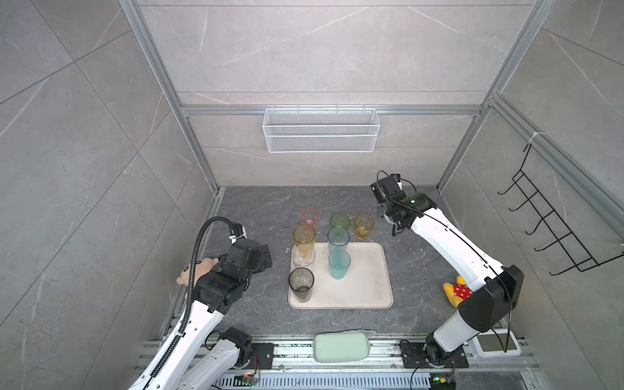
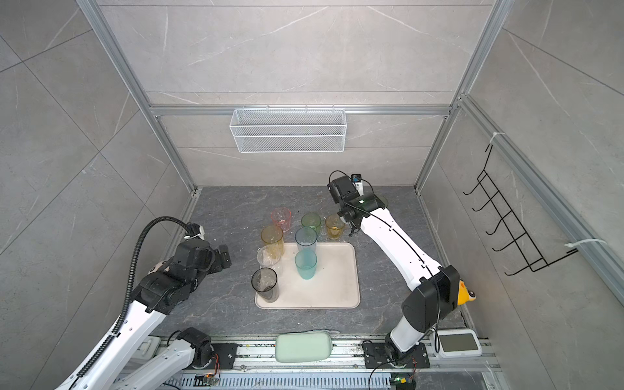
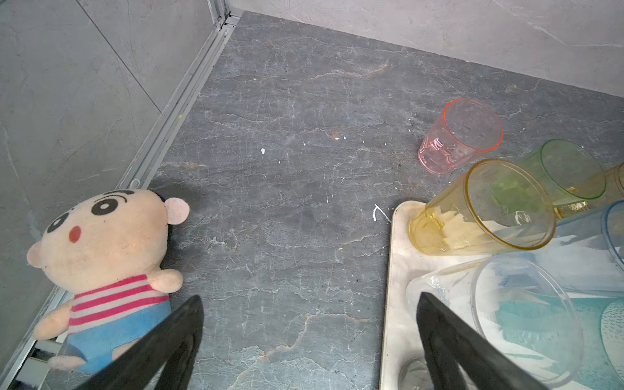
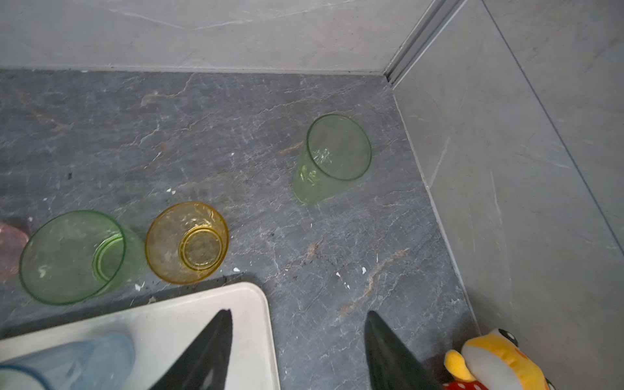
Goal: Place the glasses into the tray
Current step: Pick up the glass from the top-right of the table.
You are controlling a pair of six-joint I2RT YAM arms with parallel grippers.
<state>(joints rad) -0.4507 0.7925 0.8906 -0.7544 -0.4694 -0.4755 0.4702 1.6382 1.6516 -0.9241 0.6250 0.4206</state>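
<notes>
Five glasses (image 1: 339, 266) are on the tray (image 1: 368, 287) already, but the pink glass (image 1: 309, 216), two green glasses (image 4: 332, 158) and the short amber glass (image 1: 364, 227) sit on the counter (image 1: 256, 209). Left fingers (image 3: 435, 320) and right fingers (image 4: 216, 337) are spread, empty.

We see white left arm (image 1: 199, 324), ribbed black hose (image 1: 194, 260), white right arm (image 1: 435, 238), thin black cable (image 1: 447, 229), black joints (image 1: 491, 300), black left gripper (image 3: 309, 295), black right gripper (image 4: 299, 311)

Amber glass (image 3: 472, 216) in tray (image 3: 394, 287) crnr
</notes>
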